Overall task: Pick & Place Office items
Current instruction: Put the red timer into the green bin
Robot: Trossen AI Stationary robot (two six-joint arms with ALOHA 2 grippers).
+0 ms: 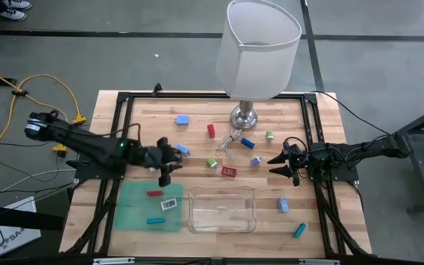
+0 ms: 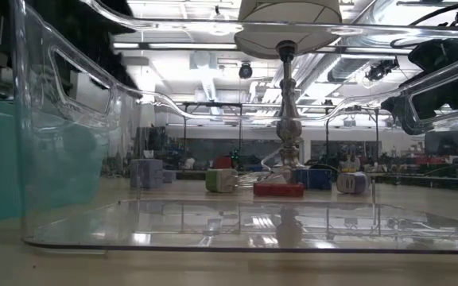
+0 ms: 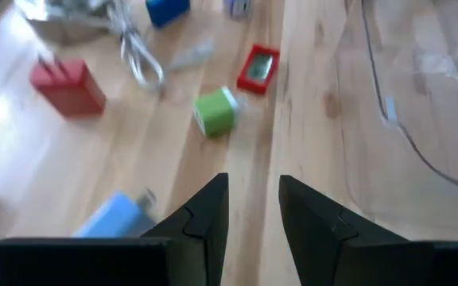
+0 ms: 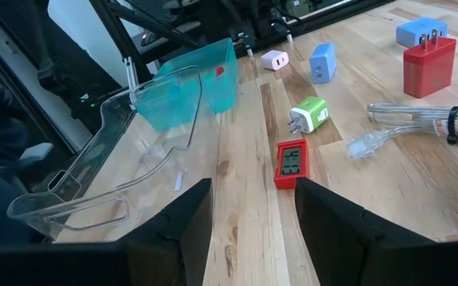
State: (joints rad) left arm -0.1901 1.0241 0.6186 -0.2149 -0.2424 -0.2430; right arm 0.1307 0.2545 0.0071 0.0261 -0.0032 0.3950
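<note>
Small office items lie scattered on the wooden table (image 1: 300, 125): a light blue block (image 1: 183, 149), a green block (image 1: 212, 163), a flat red piece (image 1: 229, 171), a red block (image 1: 211, 130) and others. Three pieces rest in the green bin (image 1: 135, 210). My left gripper (image 1: 174, 158) hovers open just beside the light blue block (image 3: 116, 218), its fingers apart over bare wood (image 3: 253, 199), pointing toward the green block (image 3: 215, 111). My right gripper (image 1: 276, 165) waits open at the right, with nothing between its fingers (image 4: 253, 199), facing the flat red piece (image 4: 291, 164).
A clear plastic tray (image 1: 221, 210) stands at the near middle, right of the green bin. A white-shaded lamp (image 1: 258, 48) stands on a silver base (image 1: 244, 116) at the far middle, with a clear cable (image 1: 229, 140) coiled beside it. More pieces (image 1: 283, 204) lie at the near right.
</note>
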